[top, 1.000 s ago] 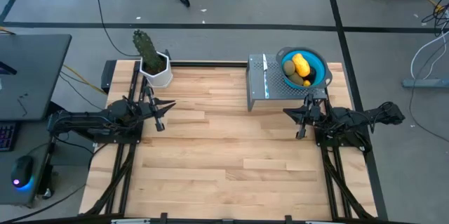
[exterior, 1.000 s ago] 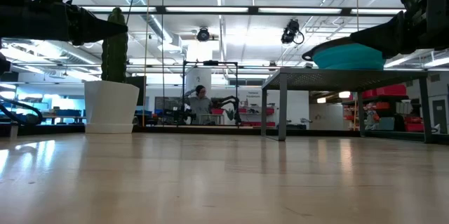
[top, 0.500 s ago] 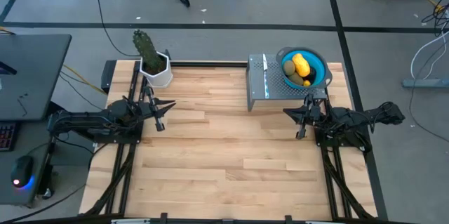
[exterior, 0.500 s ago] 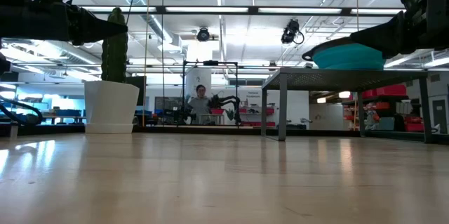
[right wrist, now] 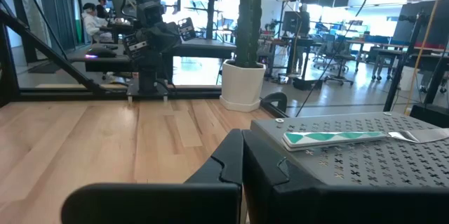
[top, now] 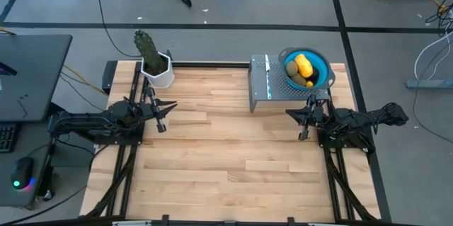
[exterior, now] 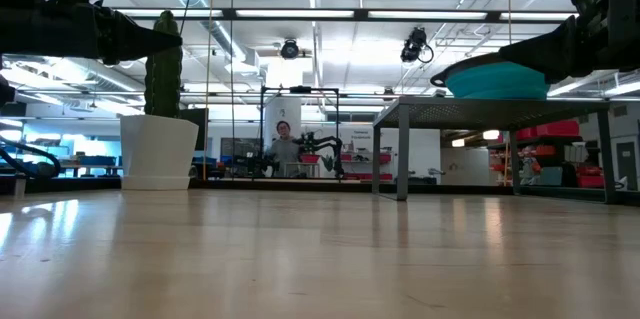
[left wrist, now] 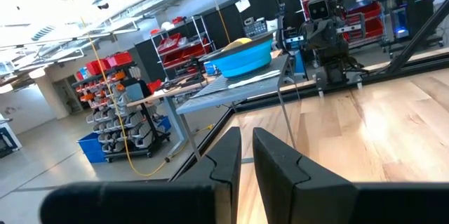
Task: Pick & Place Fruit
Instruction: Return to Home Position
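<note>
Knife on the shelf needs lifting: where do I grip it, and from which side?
Take the knife by its teal-and-white handle, not the silver blade. It lies flat on the perforated shelf, apart from the blue strainer bowl, so a straight-down approach from above looks best, closing across the handle's narrow width.

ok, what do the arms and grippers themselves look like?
The left arm and right arm are matte black, chunky jointed links. The left gripper and right gripper each carry two dark, angular fingers tapering to wedge tips. No markings visible.
</note>
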